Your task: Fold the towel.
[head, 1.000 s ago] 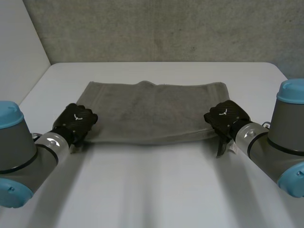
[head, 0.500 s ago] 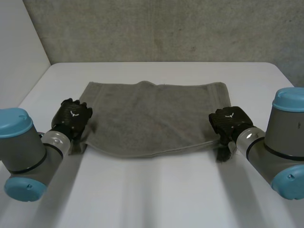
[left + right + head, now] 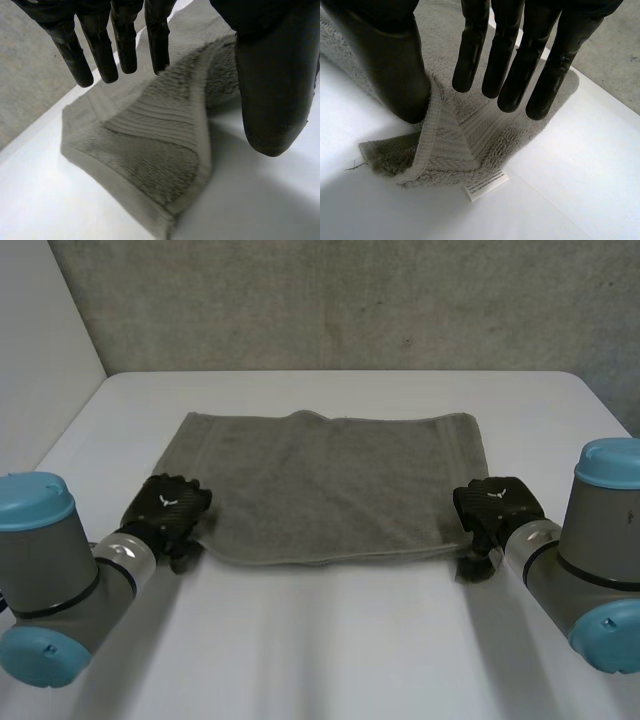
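The grey towel (image 3: 330,485) lies spread in the middle of the frame on the white tabletop (image 3: 330,640), long edges running left to right. The left hand (image 3: 168,510) sits at its lower-left corner, the right hand (image 3: 497,505) at its lower-right corner. The left hand is wide open, the right about half open, fingers (image 3: 125,50) straight and apart from the thumb, grasping nothing. Each corner lies rumpled under its palm. A white label (image 3: 485,186) pokes from the right hand's corner.
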### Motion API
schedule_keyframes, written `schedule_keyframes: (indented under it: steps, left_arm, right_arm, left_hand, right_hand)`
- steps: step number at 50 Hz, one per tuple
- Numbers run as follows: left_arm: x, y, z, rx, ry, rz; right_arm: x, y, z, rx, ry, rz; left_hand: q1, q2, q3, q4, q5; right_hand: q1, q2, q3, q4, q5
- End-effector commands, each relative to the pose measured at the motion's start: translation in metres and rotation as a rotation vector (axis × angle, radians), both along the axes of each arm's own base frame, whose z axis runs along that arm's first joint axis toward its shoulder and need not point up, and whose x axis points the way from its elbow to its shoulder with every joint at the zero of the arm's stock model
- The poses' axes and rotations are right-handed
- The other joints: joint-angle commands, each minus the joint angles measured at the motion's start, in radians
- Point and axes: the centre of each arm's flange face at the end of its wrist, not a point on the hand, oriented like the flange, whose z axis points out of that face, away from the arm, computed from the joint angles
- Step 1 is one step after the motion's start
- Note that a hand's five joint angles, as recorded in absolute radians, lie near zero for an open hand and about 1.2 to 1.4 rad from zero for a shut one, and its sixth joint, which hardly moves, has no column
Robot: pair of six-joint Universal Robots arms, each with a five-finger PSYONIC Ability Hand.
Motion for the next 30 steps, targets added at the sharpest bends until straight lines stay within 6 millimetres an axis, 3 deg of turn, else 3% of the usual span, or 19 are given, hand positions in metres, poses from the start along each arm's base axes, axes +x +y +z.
schedule_keyframes:
  steps: [1,7,23,30]
  left_arm:
    - [-0.005,0.002,0.002,0.025,0.044,-0.004]
    - [-0.005,-0.002,0.006,0.010,0.063,0.004]
    - [-0.013,-0.036,-0.006,0.008,0.122,0.049]
    - [-0.011,-0.045,0.001,-0.028,0.120,0.093]
  right_arm:
    - [0.000,0.000,-0.001,0.001,0.004,0.003]
    - [0.000,0.000,-0.001,0.002,0.003,0.001]
    - [-0.004,0.003,-0.004,0.019,0.004,-0.013]
    - [-0.018,-0.001,-0.008,0.038,0.006,-0.068]
  left_hand:
    - [-0.063,-0.045,-0.047,-0.052,-0.015]
    - [-0.063,-0.045,-0.047,-0.052,-0.015]
    - [-0.028,-0.010,-0.012,-0.017,0.020]
    - [0.122,0.140,0.138,0.133,0.169]
  right_hand:
    - [-0.009,-0.024,-0.015,-0.027,-0.002]
    - [-0.009,-0.024,-0.015,-0.027,-0.002]
    - [-0.009,-0.024,-0.015,-0.027,-0.002]
    - [-0.109,-0.124,-0.115,-0.126,-0.102]
